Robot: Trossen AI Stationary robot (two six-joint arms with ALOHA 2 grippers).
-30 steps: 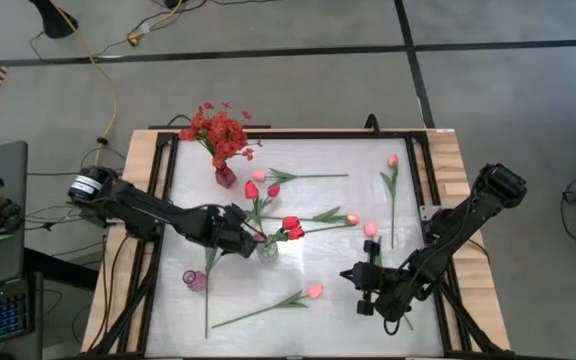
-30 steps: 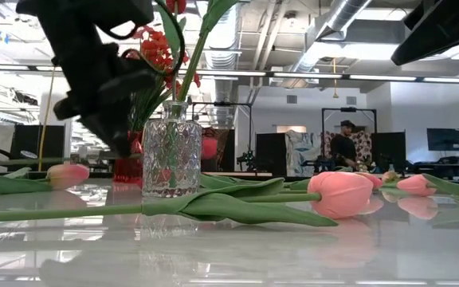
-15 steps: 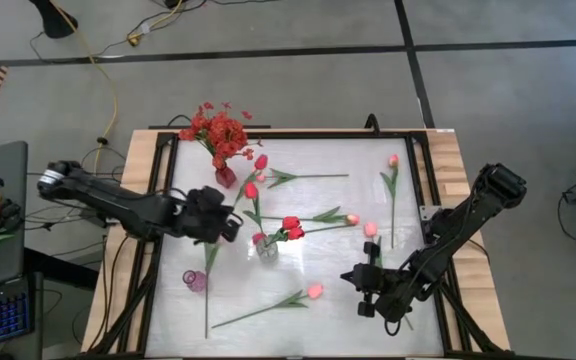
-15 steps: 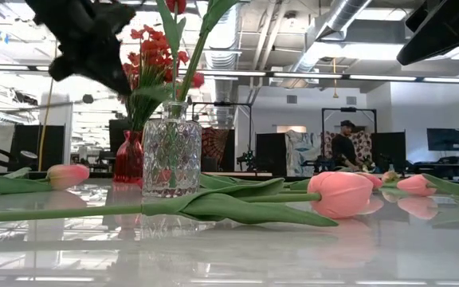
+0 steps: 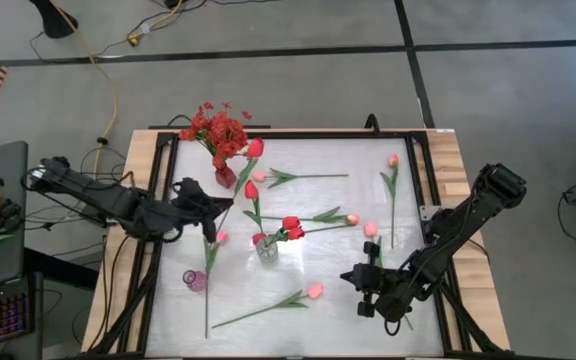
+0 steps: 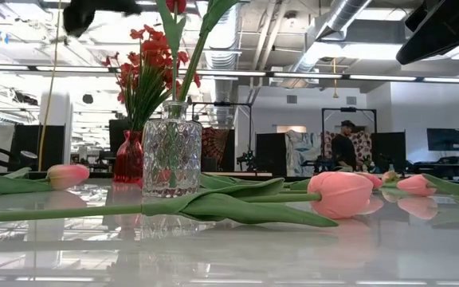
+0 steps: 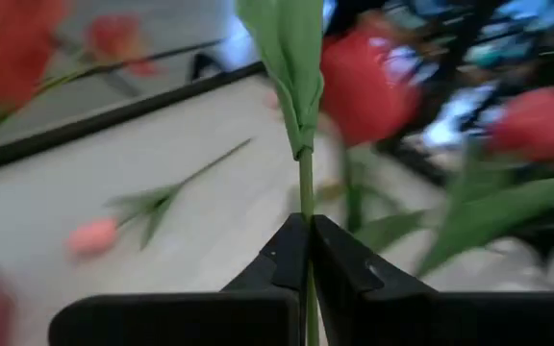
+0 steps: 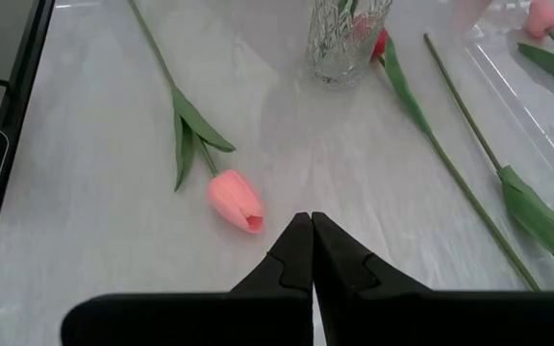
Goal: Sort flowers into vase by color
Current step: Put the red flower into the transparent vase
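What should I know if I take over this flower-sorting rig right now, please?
Left gripper: shut on the stem of a red tulip, lifted near the table's left edge.
Right gripper: shut, empty, low over the front right of the table, close to a pink tulip.
Done: the clear glass vase holds red tulips; the red vase holds a spray of small red blossoms.
Left: the purple vase looks empty; pink tulips and another red one lie on the table; the held red tulip needs placing.
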